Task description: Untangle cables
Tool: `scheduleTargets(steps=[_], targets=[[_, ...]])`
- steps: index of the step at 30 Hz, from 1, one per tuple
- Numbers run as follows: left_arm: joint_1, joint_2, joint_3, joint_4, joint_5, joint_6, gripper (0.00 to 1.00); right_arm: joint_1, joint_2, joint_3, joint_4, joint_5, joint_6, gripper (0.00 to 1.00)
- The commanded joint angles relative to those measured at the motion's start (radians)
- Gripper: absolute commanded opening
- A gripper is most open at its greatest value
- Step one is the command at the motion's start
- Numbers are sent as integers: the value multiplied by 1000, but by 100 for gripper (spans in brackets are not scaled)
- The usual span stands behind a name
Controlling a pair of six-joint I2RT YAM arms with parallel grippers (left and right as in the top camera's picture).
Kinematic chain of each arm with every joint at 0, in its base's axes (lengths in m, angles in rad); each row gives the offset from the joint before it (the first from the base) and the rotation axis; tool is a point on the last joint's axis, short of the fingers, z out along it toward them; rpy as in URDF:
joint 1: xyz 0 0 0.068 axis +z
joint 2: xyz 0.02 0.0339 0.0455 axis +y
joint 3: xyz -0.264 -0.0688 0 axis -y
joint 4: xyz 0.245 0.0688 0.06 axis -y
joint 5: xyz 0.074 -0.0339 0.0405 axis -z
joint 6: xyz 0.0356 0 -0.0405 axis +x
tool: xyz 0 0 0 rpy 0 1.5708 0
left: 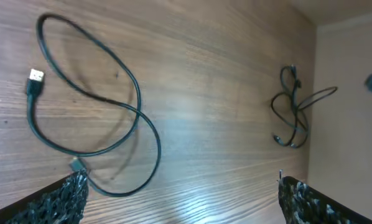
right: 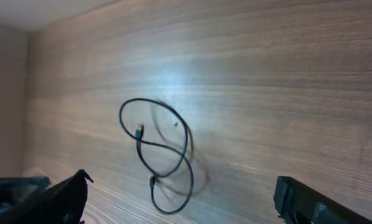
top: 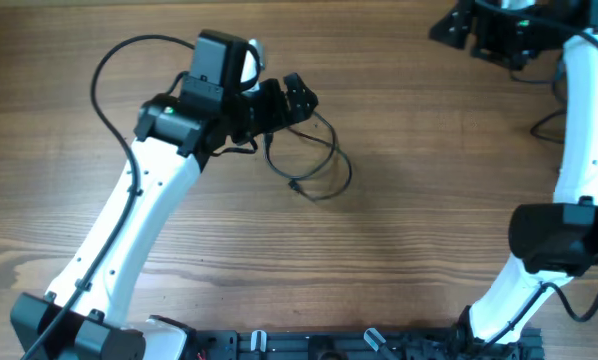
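One thin black cable (top: 336, 150) lies in loose loops on the wooden table, just below and to the right of my left gripper (top: 289, 100). In the left wrist view this cable (left: 138, 111) crosses itself, with a USB plug (left: 35, 76) at one end and a small plug (left: 78, 165) close to the left fingertip (left: 68, 196). My left gripper (left: 186, 205) is open above the table with nothing between its fingers. A second small black tangle (left: 292, 112) lies far off near the table's edge. My right gripper (right: 180, 199) is open and empty, and looks at the looped cable (right: 187, 142) from a distance.
My right arm (top: 579, 120) stands along the right side, and its gripper (top: 469, 25) is at the top right corner. Thin black cords (top: 551, 105) show beside that arm. The left arm's own thick wire (top: 109, 70) arcs over the table at the upper left.
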Motion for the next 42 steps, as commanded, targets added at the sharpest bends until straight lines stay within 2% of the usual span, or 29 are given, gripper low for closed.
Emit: scheduleTargets(steps=[1, 4, 8, 12, 15, 19, 23, 26, 27, 28, 29, 31, 35, 36, 40, 42], targets=[[72, -64, 13, -22, -6, 27, 100, 93, -7, 12, -6, 80, 51, 98], [159, -98, 13, -63, -122, 27, 100, 180, 6, 12, 2, 139, 121, 98], [302, -111, 13, -103, -225, 26, 100, 291, 66, 8, 75, 157, 113, 98], [466, -107, 12, -149, -246, 23, 100, 409, 170, 8, 170, 156, -8, 98], [583, -107, 12, -160, -224, 23, 100, 489, 265, 8, 206, 156, -155, 98], [643, -107, 12, -174, -216, 24, 100, 563, 382, 8, 227, 145, -182, 95], [642, -107, 10, -177, -216, 24, 99, 615, 462, 8, 257, 83, -174, 81], [642, -107, 10, -178, -216, 24, 97, 640, 478, 8, 278, 84, -172, 64], [642, -107, 10, -179, -216, 24, 96, 644, 479, 8, 285, 84, -171, 54], [642, -107, 10, -180, -216, 24, 94, 645, 479, 8, 292, 84, -171, 40], [642, -107, 10, -180, -216, 24, 93, 644, 478, 9, 299, 86, -156, 20], [642, -107, 10, -180, -216, 24, 88, 623, 461, 10, 288, 107, -107, 4], [642, -107, 10, -180, -216, 24, 81, 550, 330, 10, 257, 107, -92, 4], [642, -106, 10, -180, -216, 24, 79, 489, 208, 10, 240, 108, -88, 4], [642, -106, 10, -180, -216, 24, 79, 348, -26, 10, 200, 223, 20, 4], [642, -106, 10, -180, -216, 24, 79, 220, -166, 10, 170, 250, 39, 4]])
